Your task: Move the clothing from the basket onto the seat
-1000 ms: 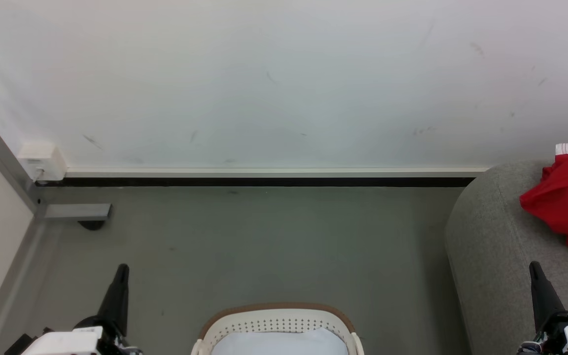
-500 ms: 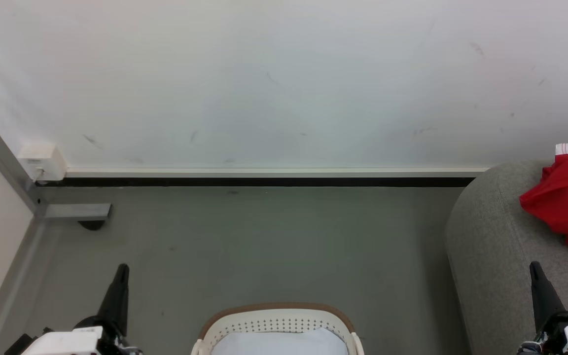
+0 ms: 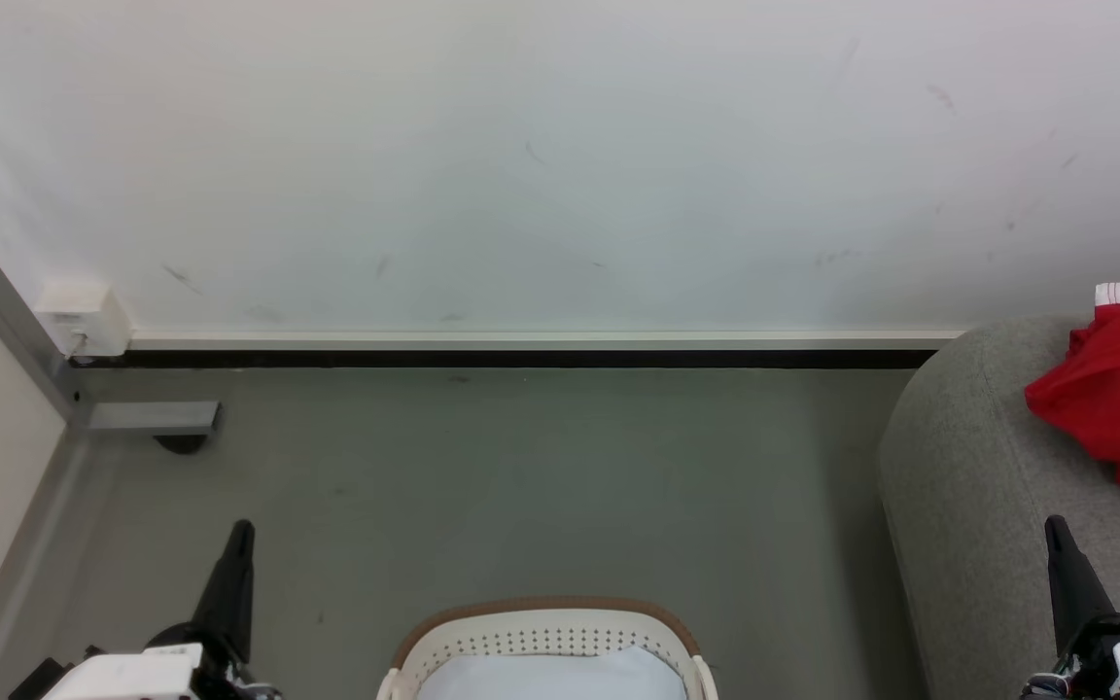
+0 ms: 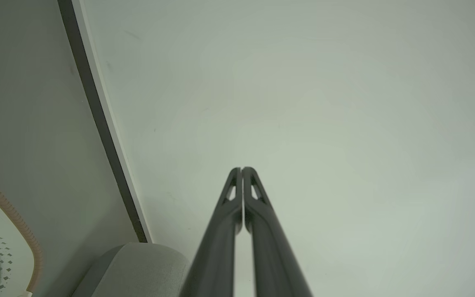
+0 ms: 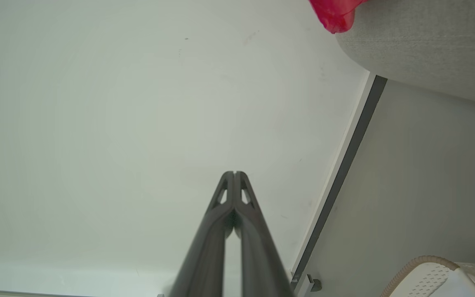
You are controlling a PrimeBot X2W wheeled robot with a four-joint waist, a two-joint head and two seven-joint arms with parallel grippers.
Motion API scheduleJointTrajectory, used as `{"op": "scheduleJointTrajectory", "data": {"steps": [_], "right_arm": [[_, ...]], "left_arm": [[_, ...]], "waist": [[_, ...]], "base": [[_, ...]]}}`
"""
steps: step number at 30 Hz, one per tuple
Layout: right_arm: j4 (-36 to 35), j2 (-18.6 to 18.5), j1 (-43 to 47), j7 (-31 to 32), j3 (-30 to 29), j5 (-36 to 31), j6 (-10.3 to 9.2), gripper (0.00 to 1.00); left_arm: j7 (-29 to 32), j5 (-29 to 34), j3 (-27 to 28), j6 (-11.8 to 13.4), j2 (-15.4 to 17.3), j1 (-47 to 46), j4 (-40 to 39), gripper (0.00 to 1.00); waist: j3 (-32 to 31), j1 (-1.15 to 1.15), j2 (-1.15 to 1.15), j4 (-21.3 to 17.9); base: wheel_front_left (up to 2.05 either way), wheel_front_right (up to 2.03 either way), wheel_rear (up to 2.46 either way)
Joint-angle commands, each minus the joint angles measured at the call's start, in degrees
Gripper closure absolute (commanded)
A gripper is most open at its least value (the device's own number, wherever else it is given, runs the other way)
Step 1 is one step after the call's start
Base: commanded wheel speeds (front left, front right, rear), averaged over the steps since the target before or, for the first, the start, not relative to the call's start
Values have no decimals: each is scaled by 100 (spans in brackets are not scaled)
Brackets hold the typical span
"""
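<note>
The red clothing (image 3: pixel 1119 394) with a white trim band lies crumpled on the grey seat (image 3: pixel 978 486) at the right edge of the head view; a red tip of it (image 5: pixel 336 14) hangs over the seat (image 5: pixel 423 45) in the right wrist view. The white basket (image 3: pixel 545 637) with its tan rim sits at the bottom centre, a pale blue-white cloth (image 3: pixel 550 676) inside it. My left gripper (image 3: pixel 241 533) is shut at the lower left, over the floor. My right gripper (image 3: pixel 1056 530) is shut at the lower right, in front of the seat, below the clothing. Both hold nothing.
A white wall with a dark skirting strip (image 3: pixel 521 358) runs behind the grey floor (image 3: pixel 521 486). A metal frame leg (image 3: pixel 147 418) and a white socket box (image 3: pixel 84 316) stand at the left. The basket rim (image 4: pixel 10 214) and the seat corner (image 4: pixel 138 268) appear in the left wrist view.
</note>
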Motion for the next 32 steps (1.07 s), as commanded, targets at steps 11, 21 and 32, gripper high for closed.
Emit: {"op": "scheduleJointTrajectory", "data": {"steps": [11,21,32], "right_arm": [[13,12,-65,29,-30,-32,-12,100],[13,17,-66,38,-37,-38,-12,100],[14,20,-67,39,-43,-46,-12,100]], "left_arm": [[22,-80,13,-29,9,-51,0,100],[22,-80,13,-29,9,-51,-1,100],[21,-81,12,-29,9,-50,-1,100]], "waist": [[0,0,0,0],[0,0,0,0],[0,0,0,0]], "base": [[0,0,0],[0,0,0],[0,0,0]]}}
